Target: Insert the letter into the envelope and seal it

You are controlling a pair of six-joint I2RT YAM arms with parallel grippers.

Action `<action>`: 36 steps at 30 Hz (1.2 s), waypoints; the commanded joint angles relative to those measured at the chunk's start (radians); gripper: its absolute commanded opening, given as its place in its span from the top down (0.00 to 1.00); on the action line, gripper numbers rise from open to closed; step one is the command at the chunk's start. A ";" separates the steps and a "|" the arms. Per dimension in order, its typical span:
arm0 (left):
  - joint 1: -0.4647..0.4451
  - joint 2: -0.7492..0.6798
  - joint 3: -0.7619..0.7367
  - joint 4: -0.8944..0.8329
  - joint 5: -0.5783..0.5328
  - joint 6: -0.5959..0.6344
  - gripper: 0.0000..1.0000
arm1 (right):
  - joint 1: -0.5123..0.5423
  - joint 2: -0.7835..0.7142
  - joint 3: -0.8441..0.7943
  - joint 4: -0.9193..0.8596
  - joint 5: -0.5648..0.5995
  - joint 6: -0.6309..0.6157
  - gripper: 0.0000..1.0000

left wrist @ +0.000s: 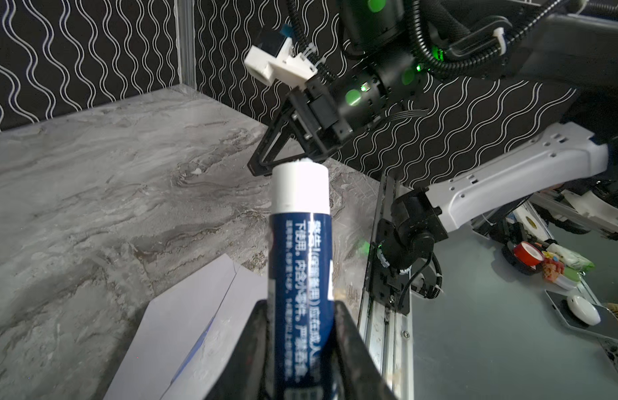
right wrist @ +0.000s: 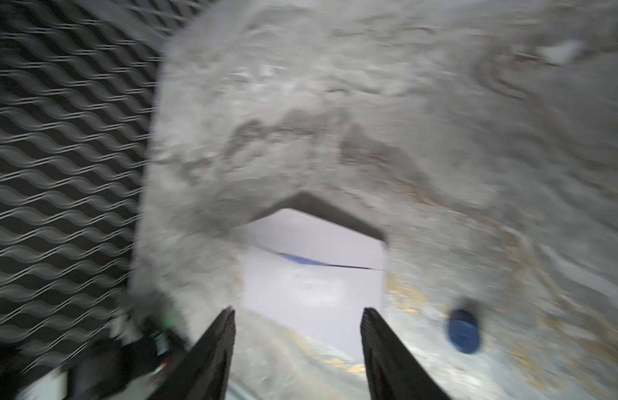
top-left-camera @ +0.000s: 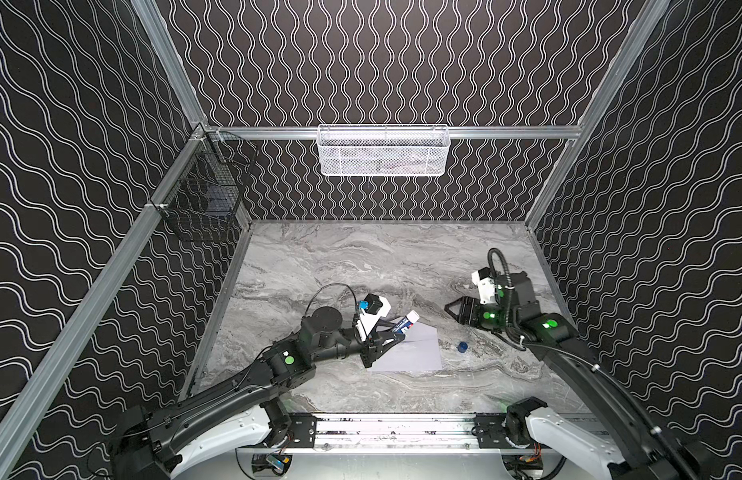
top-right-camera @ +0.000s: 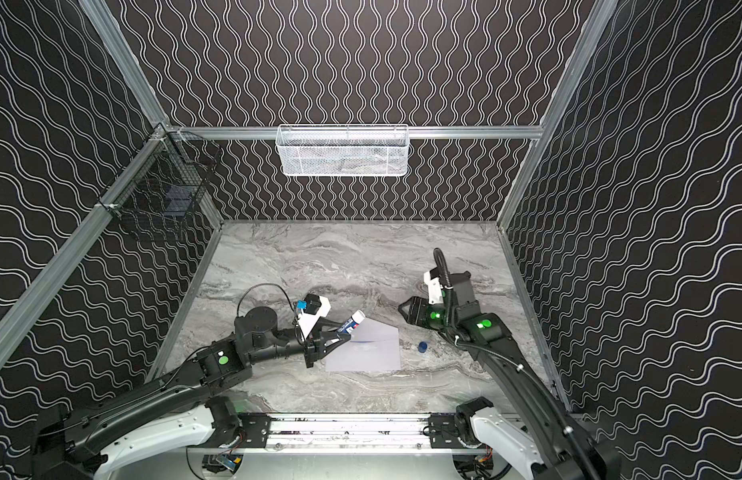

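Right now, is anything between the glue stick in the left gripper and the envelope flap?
Nothing visible. The left gripper holds the glue stick uncapped above the open envelope; the blue cap lies aside on the table.

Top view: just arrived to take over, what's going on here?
The left gripper grips an uncapped blue-and-white glue stick near the open flap of the pale lavender paper envelope on the grey marble table. The blue-bordered paper letter peeks from inside. The small blue cap lies beside the envelope. The right gripper hangs open, empty.
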 commanded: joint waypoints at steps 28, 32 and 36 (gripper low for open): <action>0.001 0.038 0.019 0.271 0.041 -0.145 1.00 | 0.310 -0.070 -0.100 0.819 -0.275 0.213 0.37; 0.001 0.029 0.025 0.262 0.038 -0.138 1.00 | 0.314 -0.037 -0.098 0.805 -0.258 0.205 0.39; 0.001 0.037 0.028 0.264 0.047 -0.137 1.00 | 0.316 -0.022 -0.090 0.814 -0.235 0.206 0.47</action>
